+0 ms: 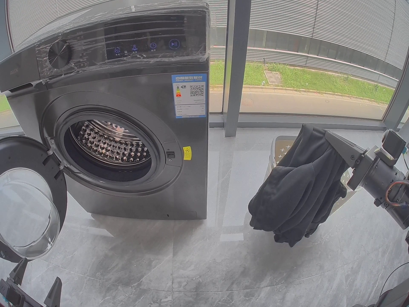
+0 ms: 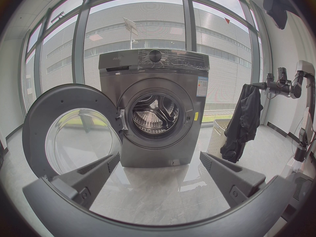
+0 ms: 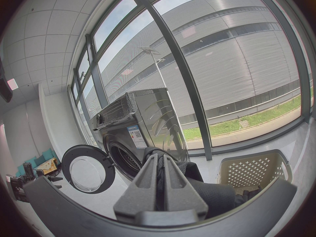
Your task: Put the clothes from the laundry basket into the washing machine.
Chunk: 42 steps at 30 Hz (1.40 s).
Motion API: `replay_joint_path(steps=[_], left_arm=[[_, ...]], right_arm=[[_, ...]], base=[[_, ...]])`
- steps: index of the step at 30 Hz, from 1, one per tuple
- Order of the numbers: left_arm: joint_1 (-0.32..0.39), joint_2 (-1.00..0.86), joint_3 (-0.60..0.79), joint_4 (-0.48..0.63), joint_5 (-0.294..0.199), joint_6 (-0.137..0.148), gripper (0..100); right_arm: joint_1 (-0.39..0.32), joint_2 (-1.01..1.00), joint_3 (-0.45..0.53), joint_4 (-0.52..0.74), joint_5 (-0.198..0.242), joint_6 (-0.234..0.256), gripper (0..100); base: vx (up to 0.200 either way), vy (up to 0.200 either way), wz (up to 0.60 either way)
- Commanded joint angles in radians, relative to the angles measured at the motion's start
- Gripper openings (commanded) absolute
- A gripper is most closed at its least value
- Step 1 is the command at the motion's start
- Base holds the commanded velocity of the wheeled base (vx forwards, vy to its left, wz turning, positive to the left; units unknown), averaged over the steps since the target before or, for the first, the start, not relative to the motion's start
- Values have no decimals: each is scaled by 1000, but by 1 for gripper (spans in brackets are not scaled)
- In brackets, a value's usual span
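Dark garment (image 1: 298, 188) hangs long-axis downward from the right pincer (image 1: 329, 136), which is clamped on it, just above the laundry basket (image 1: 279, 148). The washing machine (image 1: 128, 107), its door (image 1: 25, 201) swung wide, stands to the robot's left, nearer the open, empty left pincer (image 1: 33, 280).

Looks like a test or demo room in a modern commercial building, not a home laundry. Floor-to-ceiling glazing (image 1: 272, 30) onto a lawn (image 1: 315, 79), a road (image 1: 306, 103) and a ribbed grey facade (image 3: 237, 60); polished grey stone-look floor (image 1: 221, 256); grid ceiling tiles (image 3: 42, 30). Washing machine (image 1: 119, 107) standing free by the glass, protective film (image 1: 123, 43) wrapped over its control panel, laundry basket (image 3: 255, 171) beside it on the floor.
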Motion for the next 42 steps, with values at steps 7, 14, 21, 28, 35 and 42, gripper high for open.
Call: replay_joint_path(steps=[7, 14, 21, 28, 35, 42], left_arm=[[1, -18, 18, 1, -1, 0, 100], [1, -18, 18, 1, -1, 0, 100], [1, -18, 18, 1, -1, 0, 100], [1, -18, 16, -1, -1, 0, 100], [-1, -18, 18, 1, -1, 0, 100], [-1, -18, 16, 1, -1, 0, 100]], right_arm=[[6, 2, 1, -1, -1, 0, 0], [13, 10, 3, -1, -2, 0, 0], [15, 17, 15, -4, -1, 0, 0], [15, 22, 15, -10, -1, 0, 0], [15, 22, 15, -10, -1, 0, 0], [15, 31, 21, -13, -1, 0, 0]], base=[[0, 200, 0], [0, 29, 0], [-114, 0, 0], [-200, 0, 0], [-29, 0, 0], [0, 29, 0]])
